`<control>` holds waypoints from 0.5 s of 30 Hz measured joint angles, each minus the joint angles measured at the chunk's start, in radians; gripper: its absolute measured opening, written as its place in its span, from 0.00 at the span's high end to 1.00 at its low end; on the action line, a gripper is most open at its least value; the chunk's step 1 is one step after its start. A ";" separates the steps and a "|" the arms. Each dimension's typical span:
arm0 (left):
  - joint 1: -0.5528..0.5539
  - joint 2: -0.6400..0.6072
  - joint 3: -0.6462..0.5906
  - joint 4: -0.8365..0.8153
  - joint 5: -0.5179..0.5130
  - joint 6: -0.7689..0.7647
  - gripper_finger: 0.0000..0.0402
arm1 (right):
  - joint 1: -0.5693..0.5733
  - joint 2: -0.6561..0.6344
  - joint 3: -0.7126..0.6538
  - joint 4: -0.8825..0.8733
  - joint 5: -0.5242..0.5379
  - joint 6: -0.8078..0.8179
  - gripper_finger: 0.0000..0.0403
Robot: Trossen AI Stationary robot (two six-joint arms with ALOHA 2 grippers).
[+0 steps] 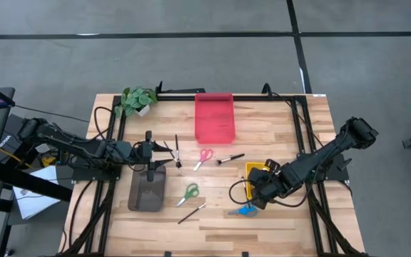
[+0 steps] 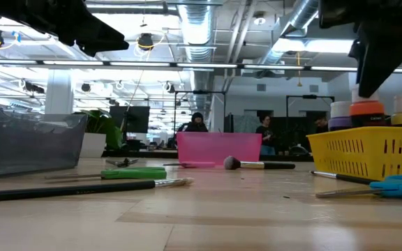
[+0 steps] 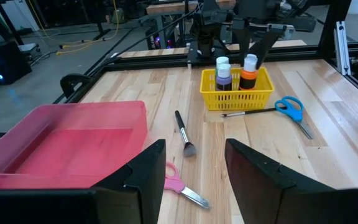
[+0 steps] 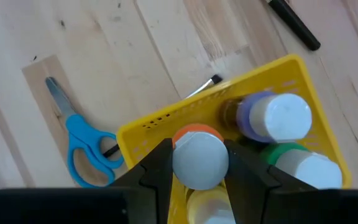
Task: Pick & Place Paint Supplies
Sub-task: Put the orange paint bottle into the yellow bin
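My right gripper stands over the yellow basket, shut on an orange paint bottle with a white cap. Purple, green and yellow bottles stand in the basket beside it. My left gripper is open and hovers above the table by a brush, touching nothing. Pink scissors, green scissors, blue scissors and three more brushes lie flat on the table. My right gripper pinches the orange bottle at its white cap, one finger on each side, coming from above and pointing down. The bottle stands upright inside the basket among the other bottles; whether its base rests on the basket floor is hidden.
A red tray sits at the far middle and a grey tray near the left arm. A potted plant stands at the far left corner. Black frame rails run along the table's edges. People show in the room beyond.
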 joint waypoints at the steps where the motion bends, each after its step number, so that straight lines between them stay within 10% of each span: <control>1: 0.000 0.000 0.000 0.000 0.000 0.000 0.61 | 0.000 0.000 0.000 0.001 0.000 -0.007 0.73; 15: 0.000 0.000 0.000 0.001 0.000 -0.003 0.61 | 0.000 0.000 -0.033 0.034 0.004 -0.038 0.73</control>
